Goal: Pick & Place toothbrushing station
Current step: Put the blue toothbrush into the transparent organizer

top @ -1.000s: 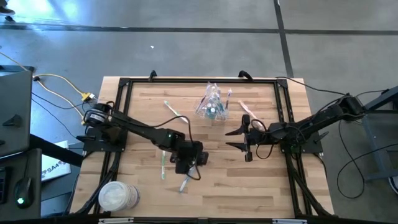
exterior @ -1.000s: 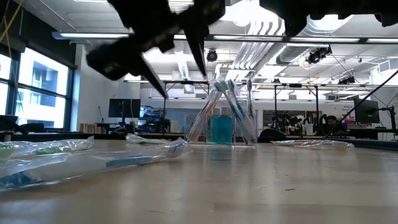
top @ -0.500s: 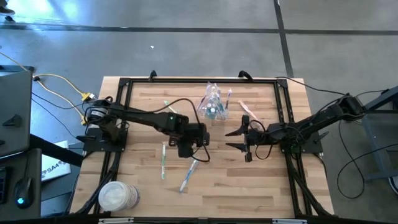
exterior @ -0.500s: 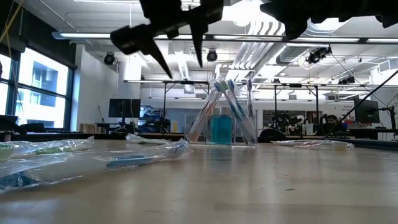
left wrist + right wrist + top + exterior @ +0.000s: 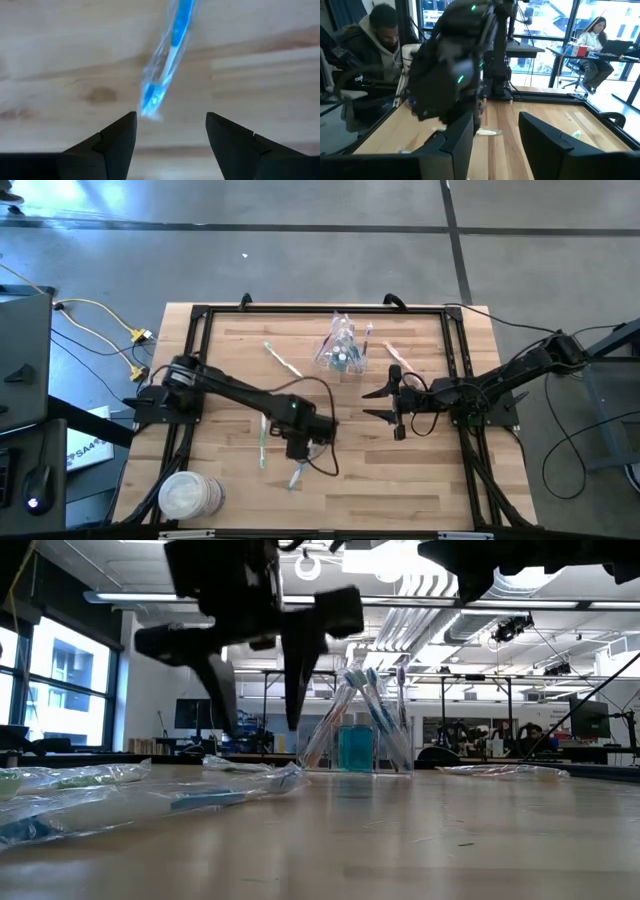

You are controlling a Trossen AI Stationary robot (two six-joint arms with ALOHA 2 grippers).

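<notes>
A blue toothbrush in a clear wrapper (image 5: 167, 60) lies flat on the wooden table (image 5: 400, 480), toward the near edge (image 5: 297, 473). My left gripper (image 5: 170, 122) hangs open above its far end, pointing down, one finger to each side, touching nothing (image 5: 255, 705). The clear cup (image 5: 342, 352) stands at the far middle with several toothbrushes leaning in it (image 5: 355, 740). My right gripper (image 5: 368, 405) waits open and level at mid-table, right of centre.
A green toothbrush (image 5: 263, 442) lies left of my left gripper, a white one (image 5: 280, 360) at the far left and a pink one (image 5: 398, 358) right of the cup. A stack of white discs (image 5: 190, 495) stands at the near left corner. People sit beyond the table (image 5: 375, 45).
My left gripper swung toward the far edge, then came back toward the near edge and sank over the blue toothbrush. It tipped from a slant to pointing almost straight down, staying open. The toothbrush has not moved.
</notes>
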